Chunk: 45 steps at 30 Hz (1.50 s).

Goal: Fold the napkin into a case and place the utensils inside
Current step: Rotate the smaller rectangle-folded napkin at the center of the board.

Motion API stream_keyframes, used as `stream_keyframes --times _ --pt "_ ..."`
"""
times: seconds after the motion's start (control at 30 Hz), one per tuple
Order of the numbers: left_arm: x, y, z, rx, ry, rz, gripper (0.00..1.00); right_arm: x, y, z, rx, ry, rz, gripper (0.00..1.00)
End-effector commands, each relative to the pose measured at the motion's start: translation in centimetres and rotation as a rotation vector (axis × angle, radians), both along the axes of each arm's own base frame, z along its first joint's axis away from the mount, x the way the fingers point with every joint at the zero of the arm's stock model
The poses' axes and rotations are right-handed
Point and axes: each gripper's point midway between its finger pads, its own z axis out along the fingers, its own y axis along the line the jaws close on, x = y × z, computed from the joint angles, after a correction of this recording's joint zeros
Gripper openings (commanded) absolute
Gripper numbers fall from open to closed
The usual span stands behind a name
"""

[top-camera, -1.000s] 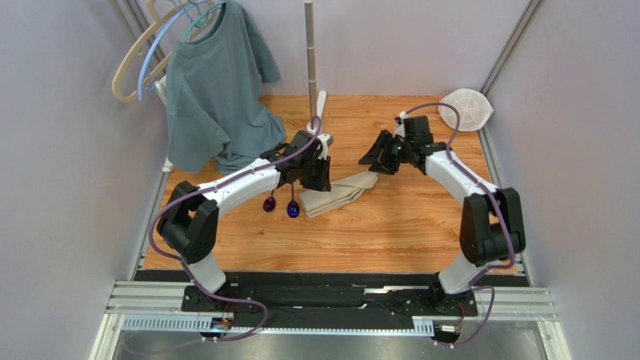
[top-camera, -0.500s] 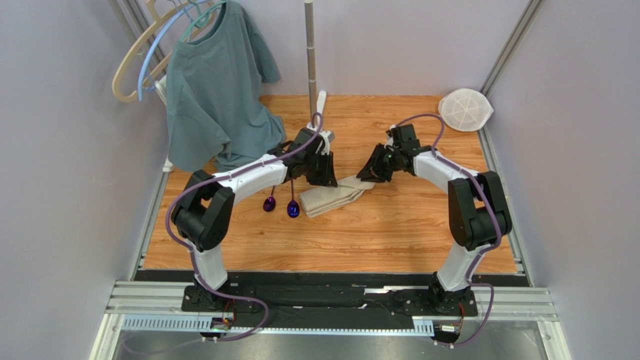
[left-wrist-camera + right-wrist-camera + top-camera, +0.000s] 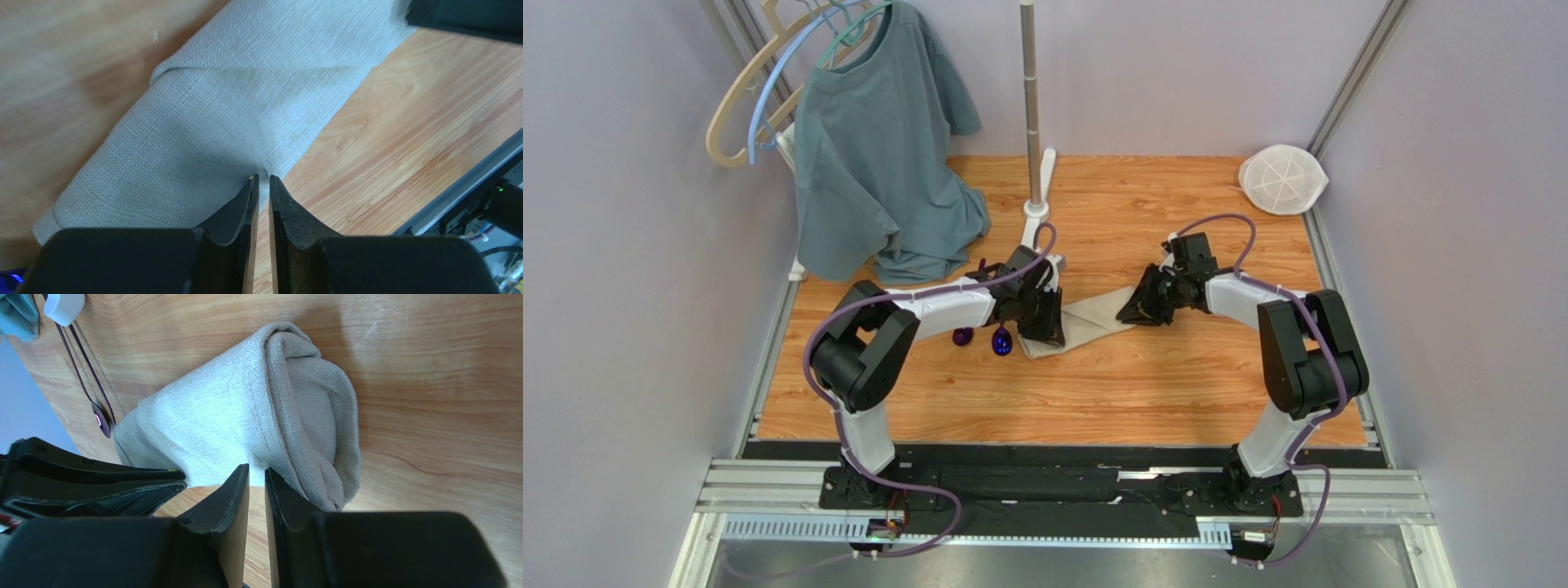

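Note:
The beige napkin (image 3: 1090, 316) lies on the wooden table as a narrow folded strip, its right end rolled over into a thick fold (image 3: 319, 416). My left gripper (image 3: 1044, 321) is low at the strip's left end. In the left wrist view its gripper (image 3: 262, 177) is closed to a thin slit, pinching the napkin (image 3: 245, 104) at its near edge, where the cloth puckers. My right gripper (image 3: 1133, 309) is at the right end. In the right wrist view its gripper (image 3: 256, 468) is closed less narrowly on the napkin's edge (image 3: 233, 416). Two purple spoons (image 3: 962, 335) (image 3: 1001, 344) lie just left of the napkin.
A grey-green T-shirt (image 3: 879, 147) hangs with hangers (image 3: 768, 86) at the back left, draping onto the table. A metal pole (image 3: 1028, 86) stands on its white base (image 3: 1038, 221) behind the left gripper. A white mesh disc (image 3: 1284, 178) leans in the back right corner.
Both arms have dropped down to the napkin's ends. The right gripper has narrowed from clearly open to almost closed, and the left has tightened slightly. The napkin now lies flatter and straighter.

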Motion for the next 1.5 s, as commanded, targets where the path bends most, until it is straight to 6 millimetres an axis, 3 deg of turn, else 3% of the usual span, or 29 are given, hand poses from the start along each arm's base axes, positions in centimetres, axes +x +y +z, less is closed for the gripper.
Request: stream_keyframes --times 0.0,0.07,0.3,0.37,0.43,0.6,0.77,0.87,1.03,1.17,1.3,1.43,1.47 --pt "-0.6 0.1 0.2 -0.013 -0.036 -0.003 0.19 1.5 -1.2 1.3 -0.001 -0.146 0.023 0.21" --pt "-0.5 0.1 0.8 -0.026 -0.059 -0.004 0.19 1.5 -1.0 1.5 0.021 -0.152 0.042 0.21" --pt "-0.4 0.1 4.9 -0.081 -0.121 0.005 0.19 1.8 0.0 6.0 0.086 -0.231 0.084 0.22" --pt "-0.4 0.7 4.9 -0.068 -0.107 0.026 0.19 2.0 -0.1 6.1 0.073 -0.239 0.080 0.23" --pt "-0.5 1.2 4.4 -0.062 -0.082 0.042 0.19 2.0 -0.2 5.4 0.066 -0.220 0.081 0.23" --pt "-0.8 4.3 0.5 0.068 -0.036 0.126 0.17 1.9 -1.5 1.2 0.006 -0.173 0.044 0.21" --pt "-1.3 5.8 -3.1 0.171 0.016 0.133 0.15 0.8 -2.6 -2.5 -0.026 -0.092 0.002 0.17" --pt "-0.9 6.0 -3.3 0.200 -0.026 0.117 0.12 0.5 -2.6 -1.7 -0.023 -0.104 0.001 0.16" --pt "1.3 4.9 0.3 0.192 -0.139 0.085 0.13 1.3 -2.2 3.6 0.011 -0.191 -0.011 0.16" --pt "1.5 4.5 3.5 0.131 -0.183 0.109 0.14 3.4 -1.2 7.2 0.068 -0.258 -0.003 0.16" --pt "1.4 5.1 4.3 0.099 -0.155 0.163 0.16 4.4 -0.9 6.1 0.077 -0.230 -0.013 0.16" --pt "2.2 6.4 2.0 0.130 -0.080 0.203 0.16 4.6 -0.6 3.4 0.098 -0.185 -0.023 0.15" --pt "2.1 6.3 0.5 0.152 -0.050 0.192 0.16 4.5 -0.9 2.4 0.082 -0.172 -0.036 0.15"
